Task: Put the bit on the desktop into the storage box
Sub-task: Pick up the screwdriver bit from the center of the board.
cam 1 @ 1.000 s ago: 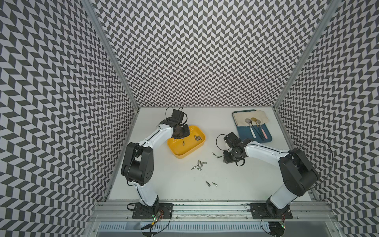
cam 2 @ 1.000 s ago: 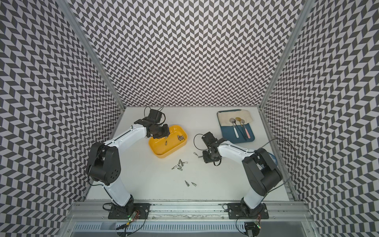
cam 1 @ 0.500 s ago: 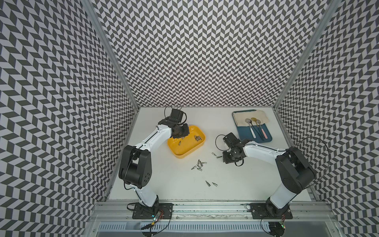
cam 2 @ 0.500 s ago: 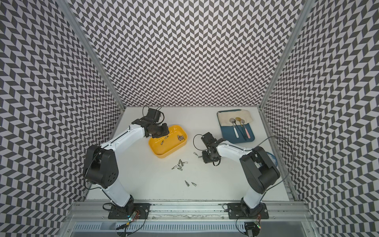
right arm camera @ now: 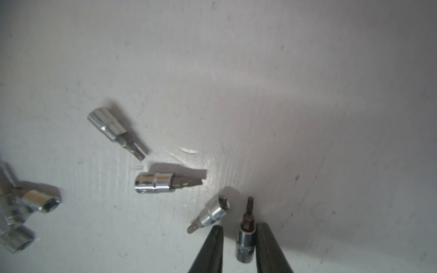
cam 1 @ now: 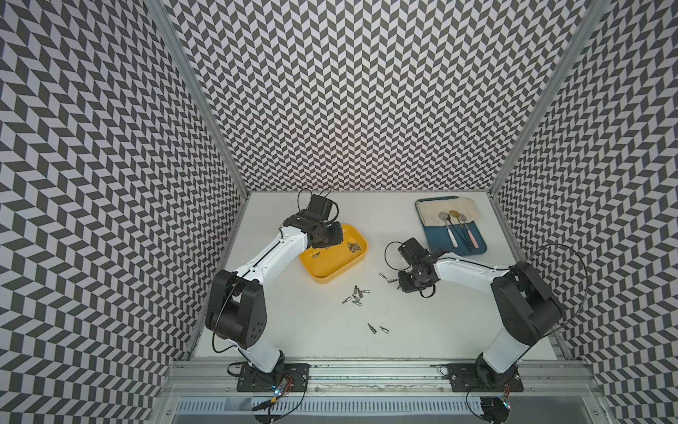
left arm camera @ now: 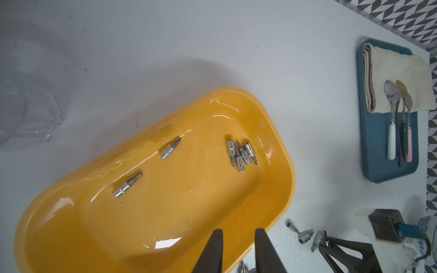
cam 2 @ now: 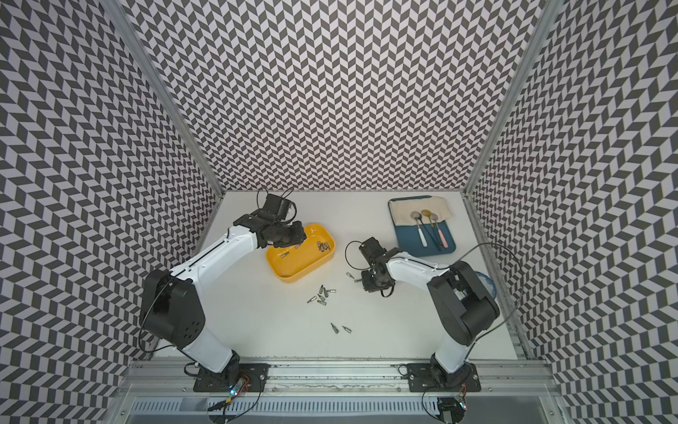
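One bit (right arm camera: 246,241) was flanked by just-narrowed right claw (right arm camera: 240,227); grip could not be told | left claw (left arm camera: 238,230) narrow, empty, over storage box (left arm camera: 281,184) | lift judged next

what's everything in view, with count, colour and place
storage box: one, yellow, desktop left-centre
bits: about six, silver, inside box
loose bits: roughly ten, silver, desktop; cluster mid-table, pair near rail, few further right
tray: one, blue, far right corner
cloth: one, cream, on tray
spoons: four, white, dark, pink handles, on tray
glass cup: one, clear, near box
plate: one, blue-patterned, behind right arm
left gripper: one, black, open, empty
right gripper: one, black, open around a bit
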